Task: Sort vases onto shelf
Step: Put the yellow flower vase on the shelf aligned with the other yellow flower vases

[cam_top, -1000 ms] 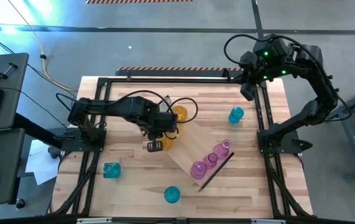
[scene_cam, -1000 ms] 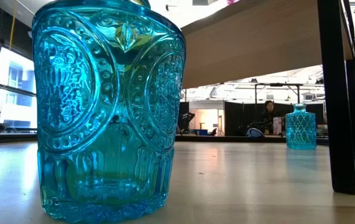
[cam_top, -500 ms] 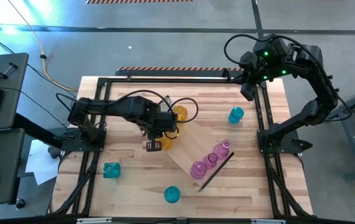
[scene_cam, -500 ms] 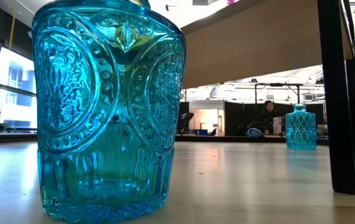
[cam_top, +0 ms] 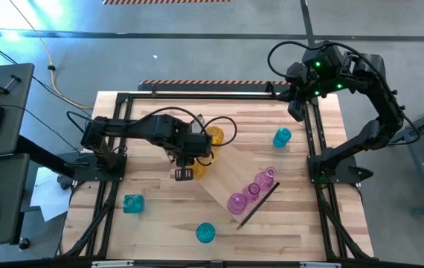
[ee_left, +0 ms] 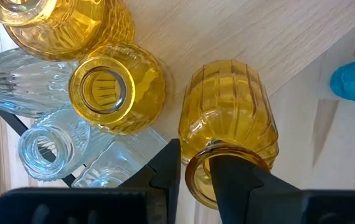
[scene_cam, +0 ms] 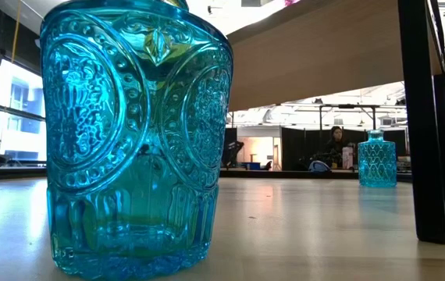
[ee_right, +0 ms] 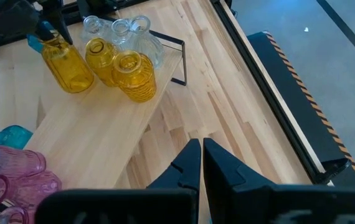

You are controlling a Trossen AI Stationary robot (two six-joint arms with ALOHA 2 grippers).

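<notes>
**Amber vase at the shelf's edge**

The amber vase [ee_left: 227,118] stands on the shelf [ee_left: 277,37] near its edge, its rim between the left gripper's parting fingers. At its one o'clock crowd other amber vases [ee_left: 116,87]; a careless release could topple it. The right gripper [ee_right: 197,163] waits closed, well apart.

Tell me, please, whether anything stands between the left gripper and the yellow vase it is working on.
Nothing visible does: the left gripper is already at the neck of the yellow vase on the shelf.
</notes>
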